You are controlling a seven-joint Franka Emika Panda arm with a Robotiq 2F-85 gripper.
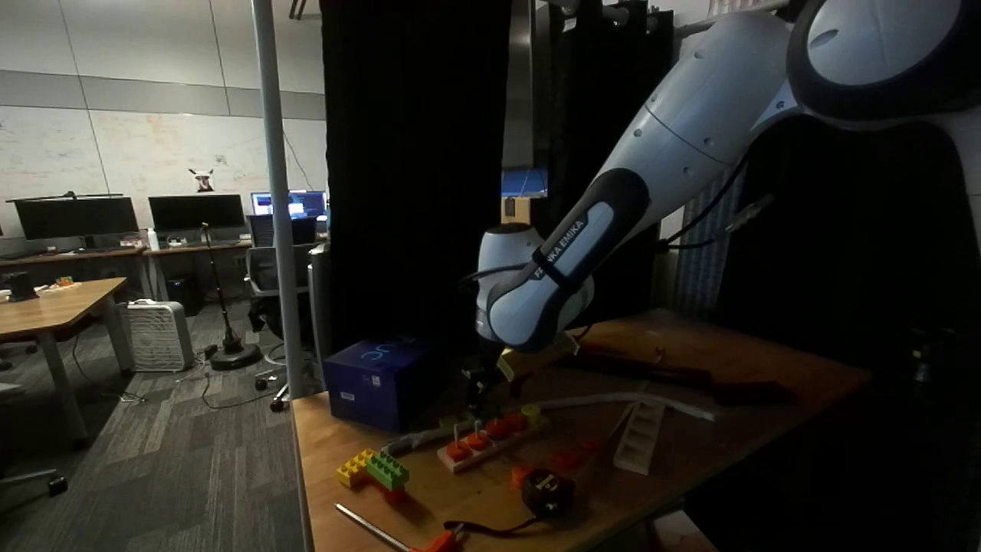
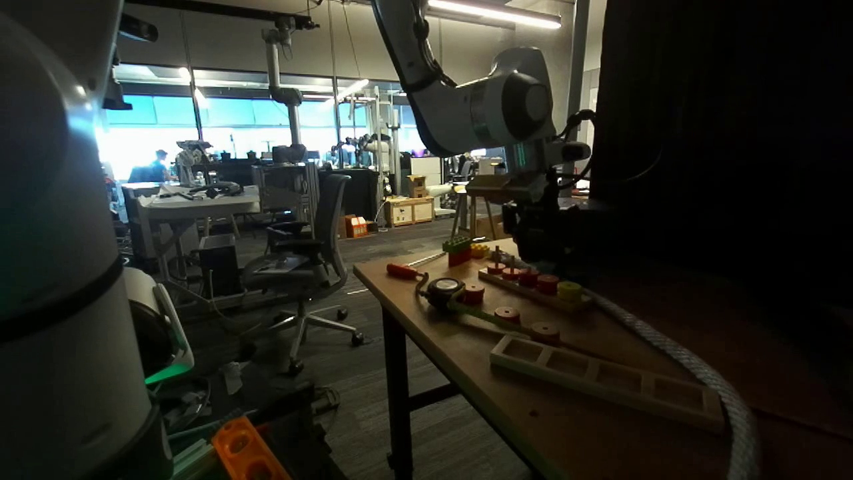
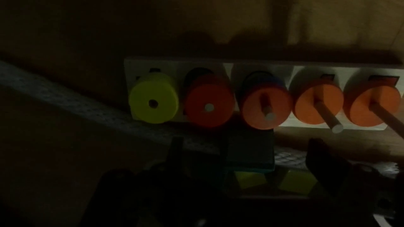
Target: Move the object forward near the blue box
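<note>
The blue box [image 1: 375, 383] stands at the table's far-left corner in an exterior view; I cannot make it out elsewhere. My gripper [image 1: 479, 395] points down beside the box and just behind the peg board [image 1: 498, 452]. It also shows dark against the table in an exterior view [image 2: 533, 237]. In the wrist view my gripper [image 3: 245, 146] is open, its fingers wide apart. A dark teal block [image 3: 251, 153] lies between the fingers, apart from the right one; the gap to the left one is too dark to judge. Yellow-green pieces [image 3: 298, 182] show below that block.
The peg board carries red, orange and yellow discs [image 3: 153, 98]. A grey braided hose [image 2: 673, 347] runs behind it. Toy bricks [image 1: 387, 469], a tape measure [image 1: 547, 493], a screwdriver [image 1: 375, 527], loose red discs [image 2: 474, 293] and a wooden compartment tray [image 2: 606, 380] lie on the table.
</note>
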